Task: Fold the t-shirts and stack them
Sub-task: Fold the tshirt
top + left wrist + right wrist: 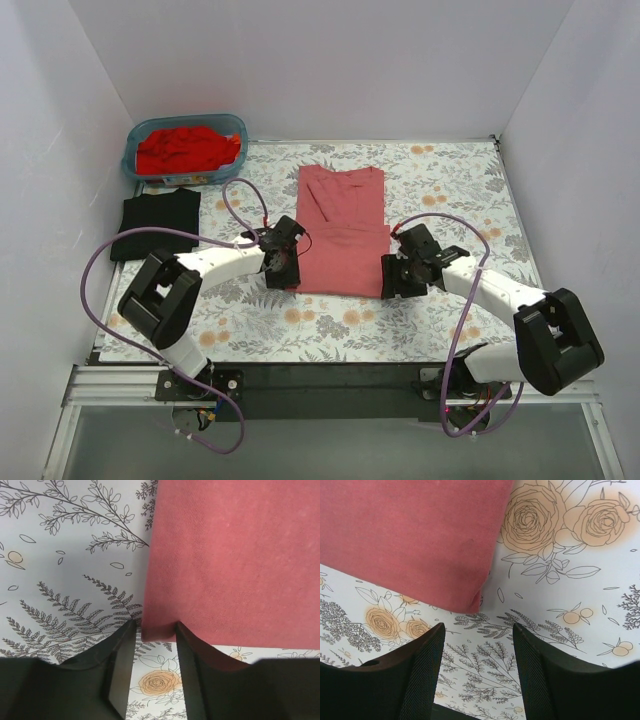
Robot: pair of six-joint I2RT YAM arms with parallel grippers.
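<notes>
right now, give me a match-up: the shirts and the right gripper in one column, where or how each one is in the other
1 pink t-shirt
2 black t-shirt
3 red t-shirts
4 right gripper

a piled in the blue bin
b open, just off a pink corner
c folded flat, lying just outside the bin
d in the middle, folded narrow

Pairs: 1-d, 2-c, 3-a, 4-b

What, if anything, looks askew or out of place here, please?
Only the pink t-shirt: its near half juts slightly past the far half on the right, so the edges do not line up. The black t-shirt lies neatly folded.
</notes>
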